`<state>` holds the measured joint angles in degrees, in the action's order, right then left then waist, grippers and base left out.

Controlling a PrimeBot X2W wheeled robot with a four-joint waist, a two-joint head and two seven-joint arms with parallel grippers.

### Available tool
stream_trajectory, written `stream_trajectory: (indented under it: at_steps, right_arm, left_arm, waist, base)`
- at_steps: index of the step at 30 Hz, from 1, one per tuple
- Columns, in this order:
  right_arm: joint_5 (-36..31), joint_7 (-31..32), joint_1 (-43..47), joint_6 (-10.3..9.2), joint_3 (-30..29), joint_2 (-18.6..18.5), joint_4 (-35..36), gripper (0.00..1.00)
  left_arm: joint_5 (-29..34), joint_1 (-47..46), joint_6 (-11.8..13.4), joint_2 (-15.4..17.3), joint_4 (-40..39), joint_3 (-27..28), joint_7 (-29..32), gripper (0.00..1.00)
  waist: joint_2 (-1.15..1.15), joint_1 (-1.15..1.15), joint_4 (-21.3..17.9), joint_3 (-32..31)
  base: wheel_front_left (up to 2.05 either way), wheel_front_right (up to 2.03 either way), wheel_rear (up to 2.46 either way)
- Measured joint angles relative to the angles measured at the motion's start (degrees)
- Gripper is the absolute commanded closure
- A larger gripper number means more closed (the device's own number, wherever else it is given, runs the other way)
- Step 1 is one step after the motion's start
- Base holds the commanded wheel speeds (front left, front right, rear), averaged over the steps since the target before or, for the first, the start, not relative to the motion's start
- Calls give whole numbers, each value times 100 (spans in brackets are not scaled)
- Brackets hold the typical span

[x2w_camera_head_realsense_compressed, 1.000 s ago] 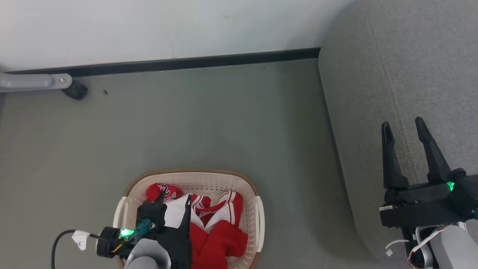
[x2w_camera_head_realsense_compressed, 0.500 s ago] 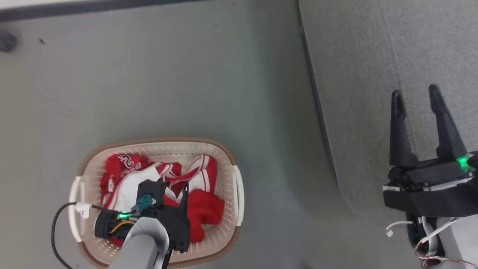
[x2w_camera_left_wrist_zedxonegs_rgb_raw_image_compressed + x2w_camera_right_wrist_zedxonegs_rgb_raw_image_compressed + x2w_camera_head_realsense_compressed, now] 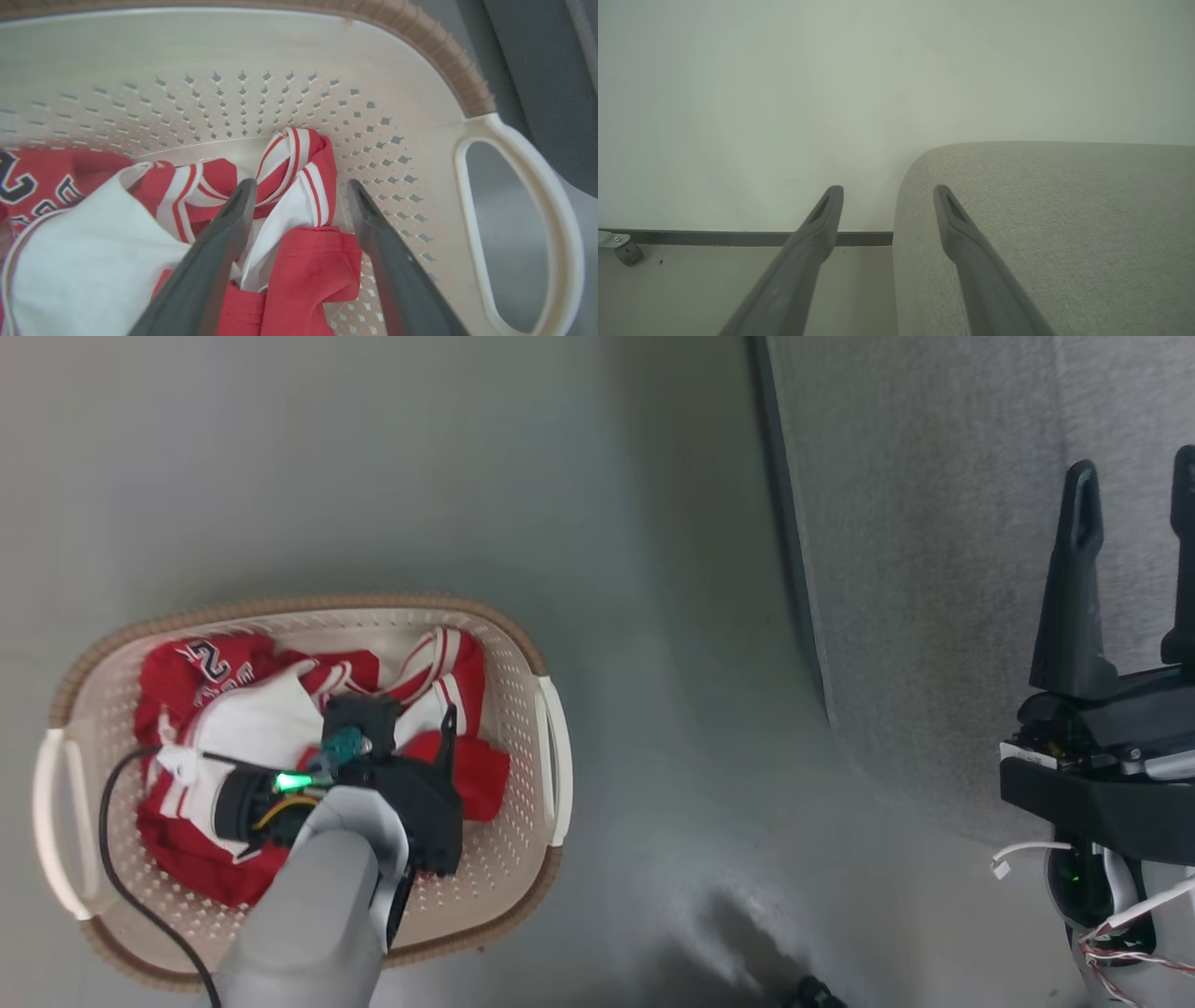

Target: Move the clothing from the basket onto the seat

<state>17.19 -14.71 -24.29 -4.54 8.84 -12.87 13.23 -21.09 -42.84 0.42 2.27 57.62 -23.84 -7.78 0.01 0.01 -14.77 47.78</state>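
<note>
The cream perforated basket [image 3: 523,663] with a brown rim stands on the floor at the lower left, and its wall [image 3: 243,56] is close in the left wrist view. Red clothing [image 3: 187,672] with white trim and stripes lies heaped inside. My left gripper [image 3: 406,723] is down in the basket, open, its fingers either side of a striped fold and a red fold [image 3: 303,261]; its own place there is [image 3: 300,185]. Nothing is gripped. The grey seat [image 3: 934,523] fills the right. My right gripper [image 3: 1134,467] hangs open and empty over its edge, also seen as [image 3: 888,191] beside the seat [image 3: 1064,224].
Grey floor [image 3: 653,523] lies between basket and seat. A pale wall with a dark baseboard [image 3: 738,238] stands behind, with a caster wheel [image 3: 628,254] at its foot on the left. A small dark object [image 3: 812,994] sits on the floor at the bottom edge.
The head camera has tilted down, so the wall has left the picture and the basket looks bigger. My left gripper has sunk lower onto the clothing. Both grippers stay open.
</note>
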Motion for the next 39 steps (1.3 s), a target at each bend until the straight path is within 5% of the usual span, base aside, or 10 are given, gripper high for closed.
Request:
stream_trajectory:
  at_steps: [20,21,22,23,39]
  right_arm:
    - [-73,-1,-101,0,-141,111,249,0]
    - [-73,-1,-101,0,-141,111,249,0]
    - [-108,-1,-102,0,-143,116,250,0]
    - [-108,-1,-102,0,-143,116,250,0]
    - [-221,-1,-221,66,-147,163,55,0]
  left_arm:
    - [-100,-537,8,27,870,268,14,0]
    - [-100,-537,8,27,870,268,14,16]
    - [-123,-573,8,20,900,296,14,68]
    - [-123,-573,8,20,900,296,14,100]
    - [-339,-746,-99,-1,1179,276,-55,100]
  waist:
    - [-1,-1,-90,1068]
    - [-1,-1,-90,1068]
    - [-1,-1,-74,1082]
    - [-1,-1,-74,1082]
    - [-1,-1,62,892]
  base:
    - [0,0,0]
    - [0,0,0]
    - [0,0,0]
    - [0,0,0]
    - [0,0,0]
